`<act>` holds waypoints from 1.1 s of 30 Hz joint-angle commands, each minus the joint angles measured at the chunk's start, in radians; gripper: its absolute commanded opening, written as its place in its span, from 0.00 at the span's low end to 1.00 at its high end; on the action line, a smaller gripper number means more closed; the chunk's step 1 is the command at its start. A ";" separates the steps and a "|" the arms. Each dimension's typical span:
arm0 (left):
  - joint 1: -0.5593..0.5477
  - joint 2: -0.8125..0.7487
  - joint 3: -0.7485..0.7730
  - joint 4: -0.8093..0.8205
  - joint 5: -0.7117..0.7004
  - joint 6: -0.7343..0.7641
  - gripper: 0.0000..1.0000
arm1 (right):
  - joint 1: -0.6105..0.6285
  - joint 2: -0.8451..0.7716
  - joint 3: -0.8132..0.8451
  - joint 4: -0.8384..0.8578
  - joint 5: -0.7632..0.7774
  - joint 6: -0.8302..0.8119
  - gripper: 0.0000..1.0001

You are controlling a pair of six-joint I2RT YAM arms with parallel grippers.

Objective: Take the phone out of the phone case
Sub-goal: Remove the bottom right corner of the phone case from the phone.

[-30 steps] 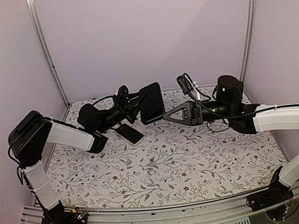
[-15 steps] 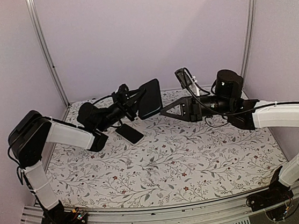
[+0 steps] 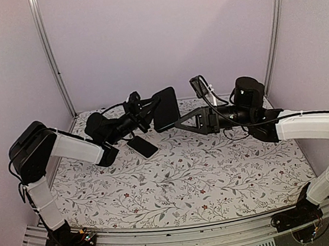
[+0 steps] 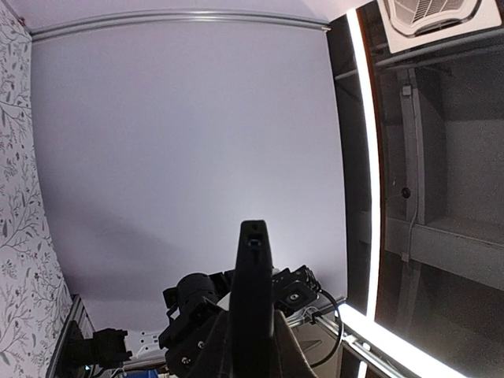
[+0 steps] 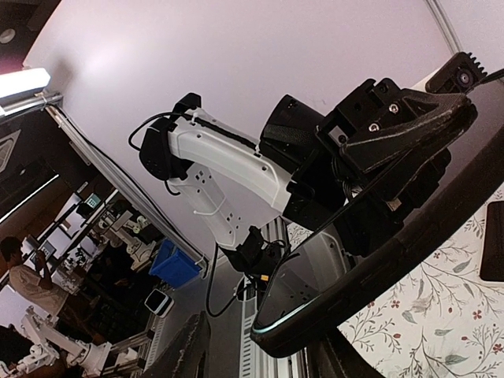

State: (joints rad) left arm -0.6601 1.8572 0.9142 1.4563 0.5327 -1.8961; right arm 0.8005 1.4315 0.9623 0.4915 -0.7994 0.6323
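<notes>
The black phone case [image 3: 166, 108] with the phone in it hangs above the back of the table, with my left gripper [image 3: 150, 115] shut on its left edge. In the left wrist view the case [image 4: 252, 276] shows edge-on between the shut fingers [image 4: 211, 350]. The right wrist view shows the phone's glossy screen [image 5: 315, 272] inside the thick rim of the case [image 5: 409, 236]. My right gripper [image 3: 177, 123] stands open at the case's lower right corner. Its fingers [image 5: 189, 350] are spread to either side of that corner, and I cannot tell whether they touch it.
A flat black slab [image 3: 142, 145] lies on the floral tabletop [image 3: 183, 180] below the left gripper, and it also shows at the right edge of the right wrist view [image 5: 494, 240]. Pale walls and metal posts [image 3: 50, 59] close the back and sides.
My right gripper has gone from shut to open and has risen a little toward the case's corner. The left gripper has kept its grip and tilted the case slightly.
</notes>
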 commanded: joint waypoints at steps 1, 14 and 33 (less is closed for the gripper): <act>0.000 -0.035 0.006 0.049 0.007 0.067 0.00 | 0.007 -0.014 0.041 0.041 0.051 0.016 0.40; -0.014 -0.042 -0.011 0.038 0.014 0.057 0.00 | 0.006 0.004 0.068 0.021 0.068 -0.003 0.03; -0.031 -0.036 -0.007 -0.051 0.033 0.066 0.00 | 0.008 -0.016 0.108 0.023 0.057 -0.086 0.17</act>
State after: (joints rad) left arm -0.6586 1.8309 0.9096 1.4467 0.5144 -1.8503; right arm 0.8001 1.4387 1.0088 0.4068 -0.7616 0.6033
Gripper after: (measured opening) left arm 0.098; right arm 0.163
